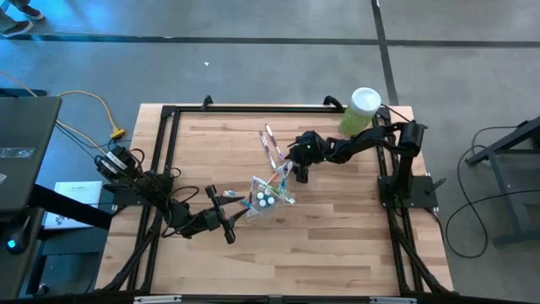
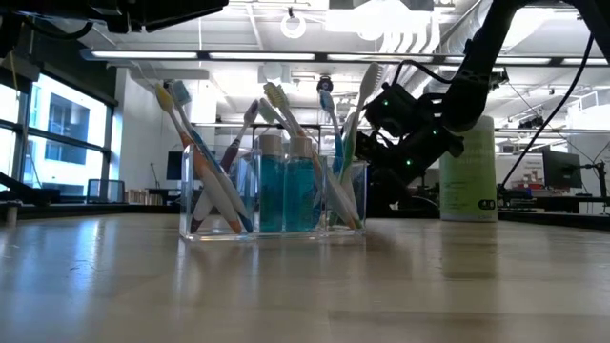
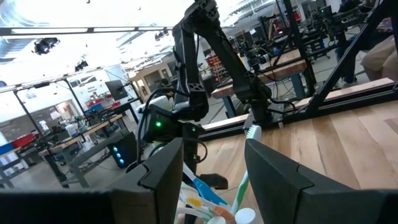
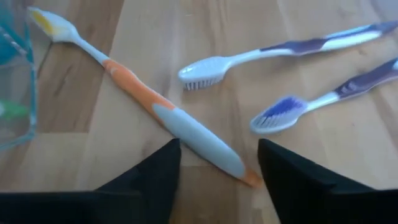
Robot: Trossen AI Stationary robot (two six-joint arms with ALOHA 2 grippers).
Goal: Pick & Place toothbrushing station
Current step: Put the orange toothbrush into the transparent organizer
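Dark against the wooden tabletop [image 1: 337, 228], the right arm reaches in low, its right hand [image 4: 217, 163] spread apart over an orange-and-grey toothbrush [image 4: 152, 107] lying flat beside the clear cup [image 1: 270, 199]. The left hand [image 3: 214, 180], fingers parted and empty, points toward that cup.

No text can be read. The light-green canister [image 2: 469, 171] at the table's far right carries dark print and a small dark badge near its base, all too small to make out.
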